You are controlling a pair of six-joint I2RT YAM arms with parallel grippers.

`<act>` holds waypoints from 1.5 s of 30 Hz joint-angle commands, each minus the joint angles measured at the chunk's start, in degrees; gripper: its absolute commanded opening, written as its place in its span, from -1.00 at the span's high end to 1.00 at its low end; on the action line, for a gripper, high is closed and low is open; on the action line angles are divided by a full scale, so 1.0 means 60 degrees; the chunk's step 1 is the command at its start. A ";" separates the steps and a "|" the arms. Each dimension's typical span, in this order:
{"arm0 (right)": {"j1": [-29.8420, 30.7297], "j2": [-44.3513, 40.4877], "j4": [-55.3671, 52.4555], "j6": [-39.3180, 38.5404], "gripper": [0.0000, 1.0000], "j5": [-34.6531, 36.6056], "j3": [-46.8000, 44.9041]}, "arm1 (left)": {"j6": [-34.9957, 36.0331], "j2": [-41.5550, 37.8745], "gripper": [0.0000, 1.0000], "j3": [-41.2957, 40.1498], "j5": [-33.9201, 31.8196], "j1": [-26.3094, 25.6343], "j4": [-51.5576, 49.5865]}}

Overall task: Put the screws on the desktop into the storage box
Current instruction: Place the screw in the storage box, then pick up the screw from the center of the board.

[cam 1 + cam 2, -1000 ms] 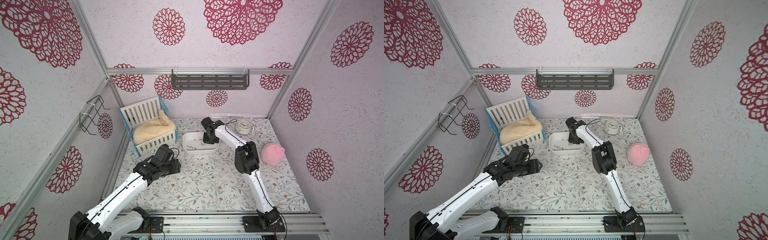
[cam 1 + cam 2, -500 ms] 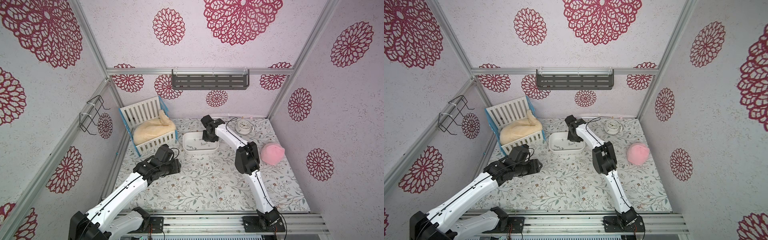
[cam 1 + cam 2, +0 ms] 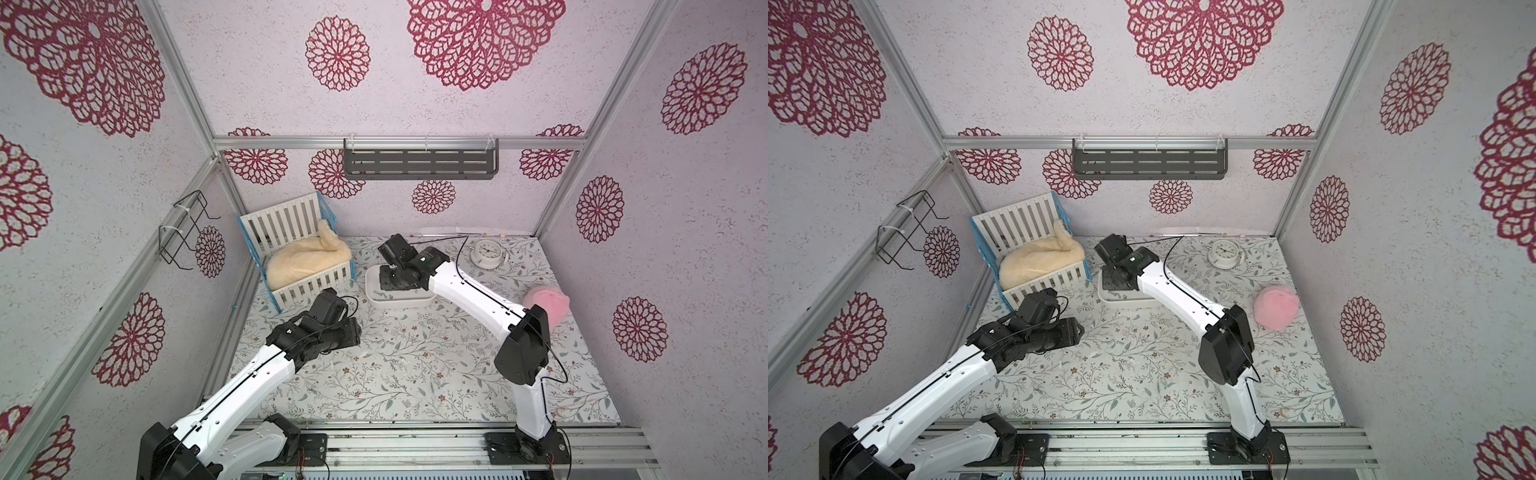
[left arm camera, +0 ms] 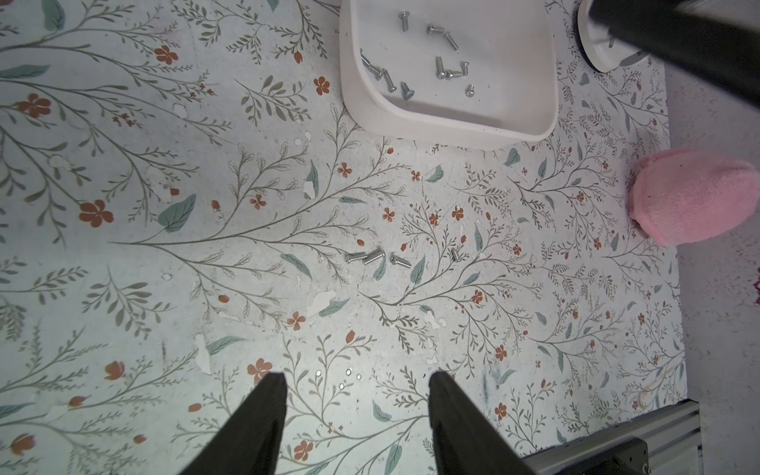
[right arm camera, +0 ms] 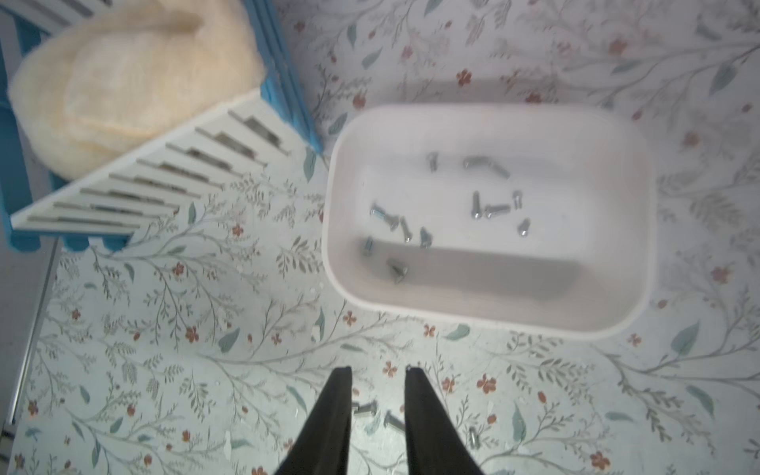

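- Roughly twelve screws (image 4: 423, 53) sit in your storage box (image 4: 452, 121).
- Four loose screws (image 4: 376, 259) are left on the bench (image 4: 164, 123), at the box's 6 o'clock.
- Left end effector (image 4: 357, 375), right end effector (image 5: 378, 369): jaws apart, empty.

The middle of the flower-printed white worktop (image 3: 415, 374) lies mostly open; a white slatted blue-edged crib (image 3: 316, 282) crowds the shallow white plastic tub (image 3: 399, 304).
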 commanded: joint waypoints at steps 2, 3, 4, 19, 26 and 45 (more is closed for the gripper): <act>-0.0038 -0.1572 0.1368 0.0738 0.46 -0.0176 -0.2374 | -0.0033 -0.0069 -0.22 -0.0064 -0.0209 -0.0021 0.0062; -0.0011 -0.1837 0.1512 0.0848 0.46 -0.0255 -0.2945 | -0.0028 -0.0040 -0.22 -0.0078 -0.0233 -0.0012 0.0058; -0.0007 -0.2037 0.1596 0.0914 0.46 -0.0322 -0.3354 | -0.0043 0.0000 -0.22 -0.0078 -0.0229 0.0005 0.0065; 0.0052 -0.2100 0.2398 0.1375 0.46 -0.0697 -0.5990 | -0.0102 0.0479 -0.23 -0.0026 -0.0130 0.0021 0.0056; 0.0136 -0.1544 0.2473 0.1351 0.45 -0.0811 -0.5764 | -0.0131 0.0449 -0.23 -0.0092 -0.0128 0.0021 0.0063; 0.0125 -0.0443 0.1413 0.1171 0.42 -0.0082 -0.4860 | -0.0145 0.0474 -0.23 -0.0150 -0.0050 0.0021 0.0059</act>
